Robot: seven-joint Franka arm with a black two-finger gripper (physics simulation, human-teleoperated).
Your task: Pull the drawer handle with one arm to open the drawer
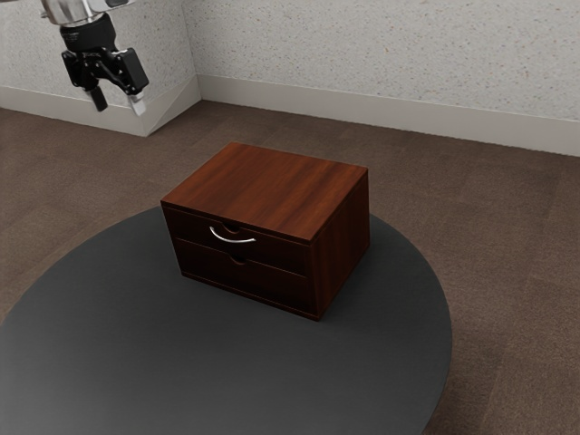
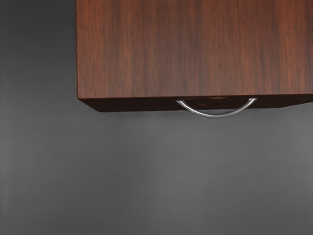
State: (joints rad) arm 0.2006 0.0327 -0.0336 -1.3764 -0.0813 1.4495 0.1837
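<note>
Brown carpeted floor (image 1: 507, 254) runs back to a pale speckled wall (image 1: 381, 45) with a light baseboard (image 1: 390, 111). On it, a round dark grey table (image 1: 136, 362) carries a reddish-brown wooden cabinet (image 1: 272, 186).

The cabinet stands upright near the edge of the table. In the exterior view, its front faces the lower left. The drawer (image 1: 272, 243) takes the upper half of that front and sits flush with the cabinet's face, so it is closed. Its handle (image 1: 232, 237) is a thin curved silver bar that bows outward from the front, just under the cabinet's top edge. A lower drawer (image 1: 245, 272) lies directly beneath, also flush.

Our gripper (image 1: 117, 101) hangs in the air well apart from the cabinet, above it and out beyond its front, off toward the exterior view's left. Its fingers (image 1: 98, 98) point down and stand spread, with nothing between them and nothing touching them.

From the wrist camera we look down on the cabinet's wood-grained top. The silver arc of the handle juts past the front edge over bare grey table. The arc sits about midway between the front corners of the cabinet.
</note>
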